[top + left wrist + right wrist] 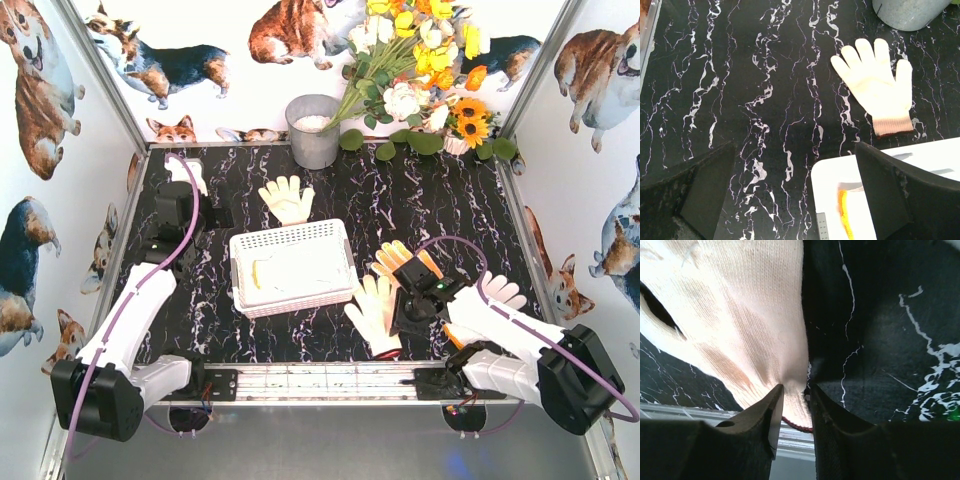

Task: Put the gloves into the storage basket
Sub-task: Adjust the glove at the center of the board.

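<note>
Setting: staged robot test cell. White corgi-printed panel walls [70,210] enclose a black white-veined marble-pattern tabletop [440,210]; silver aluminium mounting rail [330,381] behind the right gripper [796,390]; bunch of yellow and white flowers [415,50] far beyond it.

Black marbled tabletop [450,200], corgi-print walls [40,150], flower bouquet [420,60], grey bucket [313,135]
</note>
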Tool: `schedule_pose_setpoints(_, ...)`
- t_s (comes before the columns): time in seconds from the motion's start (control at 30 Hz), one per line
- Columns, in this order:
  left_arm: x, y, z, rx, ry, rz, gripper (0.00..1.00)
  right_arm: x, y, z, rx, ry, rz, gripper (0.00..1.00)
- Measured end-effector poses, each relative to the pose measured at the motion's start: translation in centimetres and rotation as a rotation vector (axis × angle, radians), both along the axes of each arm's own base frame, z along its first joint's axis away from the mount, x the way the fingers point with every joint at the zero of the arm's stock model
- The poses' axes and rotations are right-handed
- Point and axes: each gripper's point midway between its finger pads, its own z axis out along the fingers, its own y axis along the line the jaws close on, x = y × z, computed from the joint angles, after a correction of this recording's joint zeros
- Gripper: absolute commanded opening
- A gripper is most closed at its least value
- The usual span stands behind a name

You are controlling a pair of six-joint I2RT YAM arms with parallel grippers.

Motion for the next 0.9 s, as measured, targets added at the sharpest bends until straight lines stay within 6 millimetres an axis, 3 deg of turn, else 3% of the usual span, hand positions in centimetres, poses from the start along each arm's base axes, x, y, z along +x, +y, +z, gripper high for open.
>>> schedule_pose_setpoints(0.13, -0.1, 0.1, 0.3, 0.000, -0.009, 0.003, 1.00, -0.8, 0.2, -0.4, 0.014, 0.032, -0.004, 0.19)
schedule_pose_setpoints(0.57, -0.3, 0.2, 0.7, 0.000, -0.021, 0.008, 1.00, -2.2, 1.4, -0.6, 0.041, 0.085, 0.031, 0.18)
schedule_pose_setpoints(0.77, -0.3, 0.1, 0.7, -0.002, -0.020, 0.001, 1.00, -2.2, 1.4, -0.8, 0.005, 0.099, 0.044, 0.45)
schedule_pose_setpoints(0.9, 0.3, -1.0, -0.1, -0.026, 0.017, -0.044, 1.00, -0.7, 1.2, 1.1, -0.021, 0.020, 0.050, 0.54)
